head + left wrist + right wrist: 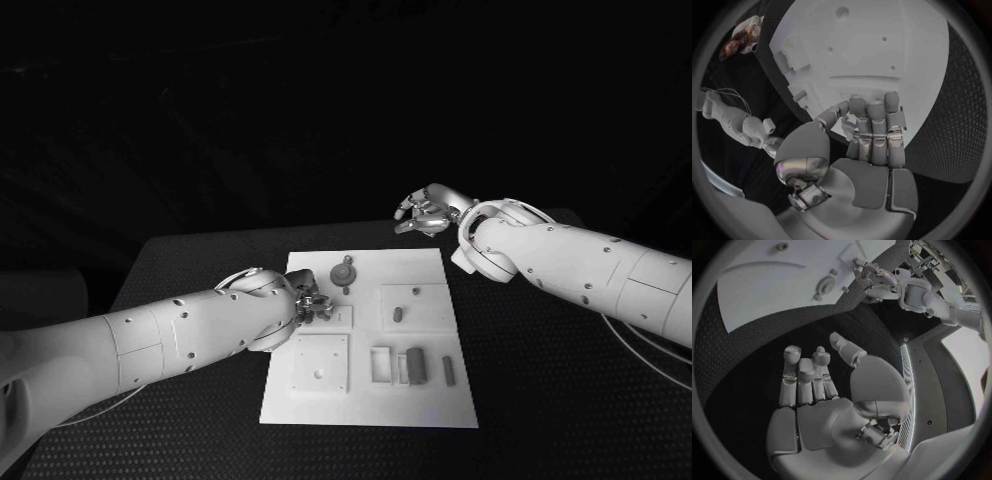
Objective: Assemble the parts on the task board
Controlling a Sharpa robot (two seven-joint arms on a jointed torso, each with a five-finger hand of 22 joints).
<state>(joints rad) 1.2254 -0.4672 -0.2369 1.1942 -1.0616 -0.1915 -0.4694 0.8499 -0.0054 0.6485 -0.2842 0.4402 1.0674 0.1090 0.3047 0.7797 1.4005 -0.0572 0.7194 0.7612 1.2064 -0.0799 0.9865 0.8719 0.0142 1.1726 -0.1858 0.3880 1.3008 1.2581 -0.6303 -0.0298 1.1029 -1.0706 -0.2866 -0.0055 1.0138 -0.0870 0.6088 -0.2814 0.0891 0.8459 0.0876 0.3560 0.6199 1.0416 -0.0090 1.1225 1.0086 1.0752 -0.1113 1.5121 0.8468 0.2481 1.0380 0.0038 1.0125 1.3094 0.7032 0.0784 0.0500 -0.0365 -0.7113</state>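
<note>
Resting over the flat white task board [433, 262] | left hand [313, 303] fingers curled, grasp not clear | right hand [427, 213] beyond the board, released, holding nothing.

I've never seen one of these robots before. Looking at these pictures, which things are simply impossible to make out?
- Whether the left hand holds a part: in the head view its own arm covers it; in the left wrist view its fingers hide what lies under them.
- The fine details of the parts on the task board: too small in the head view.
- The right hand shows nothing in its palm.
</note>
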